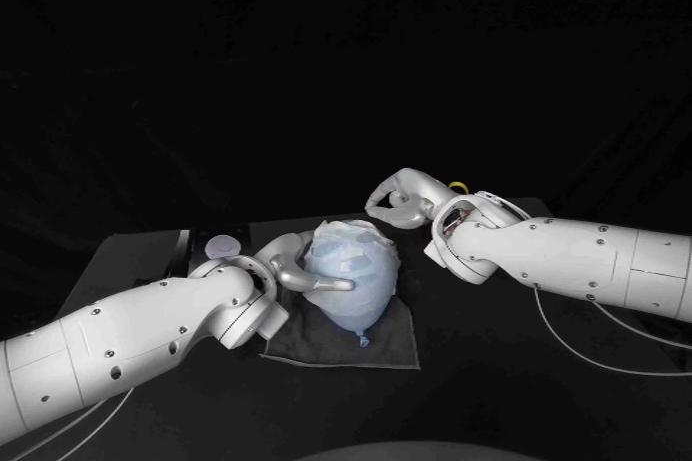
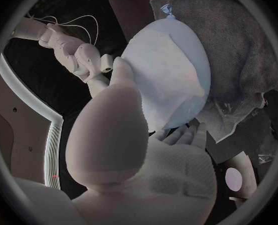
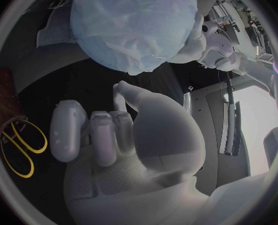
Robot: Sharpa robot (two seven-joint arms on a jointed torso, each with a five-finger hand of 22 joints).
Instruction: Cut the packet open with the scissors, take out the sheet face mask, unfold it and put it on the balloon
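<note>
Here your left hand (image 1: pixel 291 272) cups the side of the balloon (image 1: pixel 355 314), which lies on the dark cloth (image 1: pixel 389 347) on the bench (image 1: pixel 137 256) with the sheet mask (image 1: pixel 351 261) draped over it; your right hand (image 1: pixel 400 202) is curled on nothing, near the scissors (image 3: pixel 18 147)

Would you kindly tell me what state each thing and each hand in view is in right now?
balloon: inflated, knotted, lying on the dark cloth.
sheet face mask: unfolded, draped over the balloon.
dark cloth: spread flat under the balloon.
scissors: standing in the brown holder, unheld.
left hand: cups the balloon's side, thumb on the mask.
right hand: fingers curled, holding nothing, apart from the balloon.
</note>
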